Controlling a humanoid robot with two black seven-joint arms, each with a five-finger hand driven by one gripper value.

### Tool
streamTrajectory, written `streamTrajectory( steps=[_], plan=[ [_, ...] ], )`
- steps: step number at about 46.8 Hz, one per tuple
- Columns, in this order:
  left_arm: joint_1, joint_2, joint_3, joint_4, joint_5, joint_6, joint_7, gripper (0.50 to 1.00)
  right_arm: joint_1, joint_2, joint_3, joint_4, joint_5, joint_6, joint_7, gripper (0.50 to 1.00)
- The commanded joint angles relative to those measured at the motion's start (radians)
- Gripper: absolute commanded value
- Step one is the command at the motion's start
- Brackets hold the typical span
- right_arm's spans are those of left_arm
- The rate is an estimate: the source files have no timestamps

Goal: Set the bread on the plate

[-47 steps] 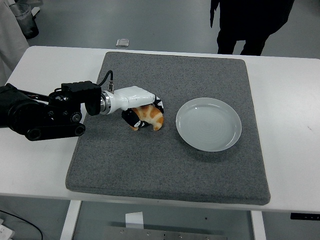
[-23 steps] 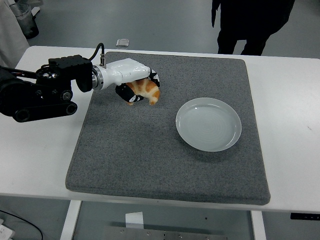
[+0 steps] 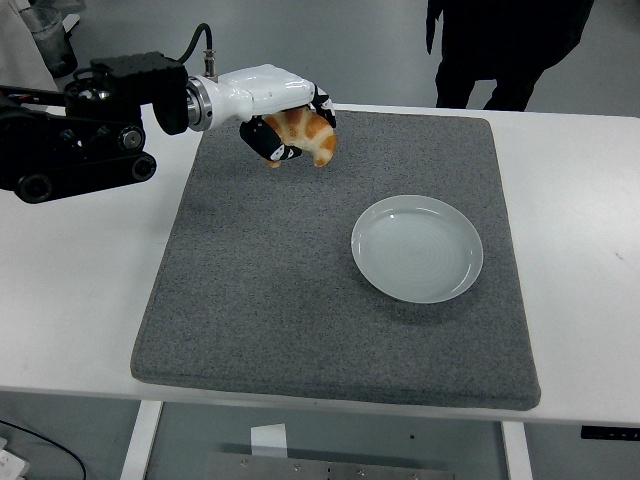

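Note:
A golden-brown croissant [image 3: 307, 134] hangs in the air above the far left part of the grey mat [image 3: 330, 290]. My left hand [image 3: 290, 128], white with black fingers, is shut on it, and the fingers hide part of the bread. The black left arm comes in from the left edge. The empty white plate [image 3: 417, 248] lies on the mat to the right of the hand and nearer to me, well apart from the bread. My right arm is out of view.
The mat covers most of the white table [image 3: 80, 300]. A person in dark clothes [image 3: 500, 40] stands beyond the far edge at the top right. A small square object [image 3: 245, 85] lies on the floor behind the table.
My left hand has lifted the croissant off the mat and carried it up and away from me, then slightly right.

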Motion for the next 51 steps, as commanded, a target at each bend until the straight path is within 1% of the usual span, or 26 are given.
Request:
streamTrajectory(
  steps=[1,10,16,22,30,36,51],
  plan=[
    [-0.012,-0.002,-0.019,0.000,-0.003,-0.030,0.002,0.500,0.000,0.000,0.000,0.000,0.000,0.000,0.001,0.932],
    [-0.051,-0.002,-0.027,0.000,-0.014,-0.048,0.000,0.500,0.000,0.000,0.000,0.000,0.000,0.000,0.000,0.932],
    [-0.061,-0.006,-0.057,0.002,-0.022,-0.093,0.002,0.500,0.000,0.000,0.000,0.000,0.000,0.000,0.000,0.932],
    [-0.061,-0.013,-0.087,0.007,-0.026,-0.120,0.003,0.500,0.000,0.000,0.000,0.000,0.000,0.000,0.000,0.932],
    [-0.070,-0.019,-0.096,0.010,-0.036,-0.131,0.003,0.500,0.000,0.000,0.000,0.000,0.000,0.000,0.001,0.932],
    [-0.061,-0.066,-0.111,0.033,-0.046,-0.136,0.006,0.500,0.000,0.000,0.000,0.000,0.000,0.000,0.000,0.932],
    [-0.058,-0.124,-0.137,0.043,-0.054,-0.149,0.008,0.500,0.000,0.000,0.000,0.000,0.000,0.000,0.000,0.932]
  ],
)
